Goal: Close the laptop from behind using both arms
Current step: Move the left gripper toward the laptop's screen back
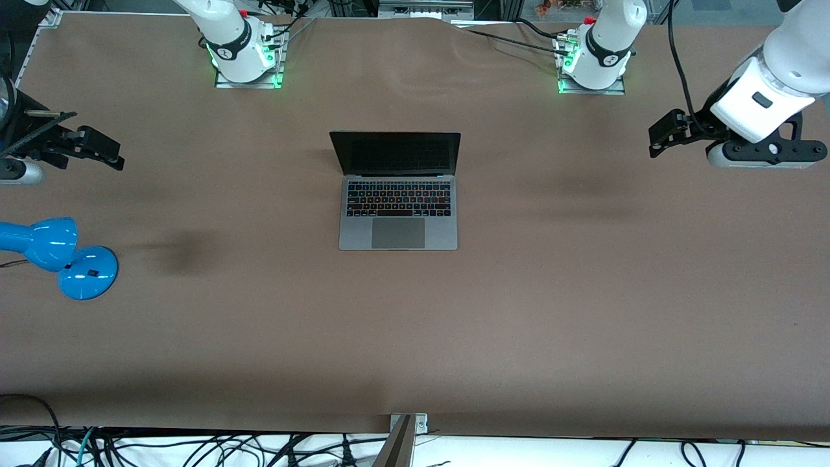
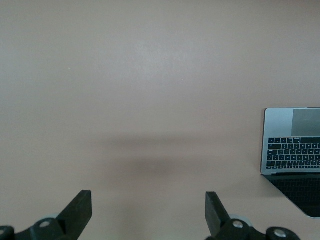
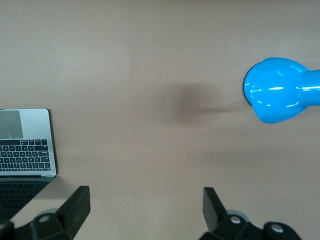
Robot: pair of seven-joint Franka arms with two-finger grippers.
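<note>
The grey laptop point(image 1: 398, 191) lies open in the middle of the table, its dark screen upright and facing the front camera. It also shows at the edge of each wrist view: laptop point(image 2: 292, 142), laptop point(image 3: 25, 145). My left gripper point(image 1: 656, 137) hangs open over bare table at the left arm's end, well apart from the laptop. In its wrist view the left gripper point(image 2: 148, 207) has nothing between its fingers. My right gripper point(image 1: 113, 152) hangs open over the right arm's end. The right gripper point(image 3: 146, 205) is likewise empty.
A blue desk lamp point(image 1: 55, 253) stands at the right arm's end of the table, nearer to the front camera than the right gripper; its head point(image 3: 277, 97) shows in the right wrist view. Both arm bases point(image 1: 243, 55) point(image 1: 593, 61) stand along the table's back edge.
</note>
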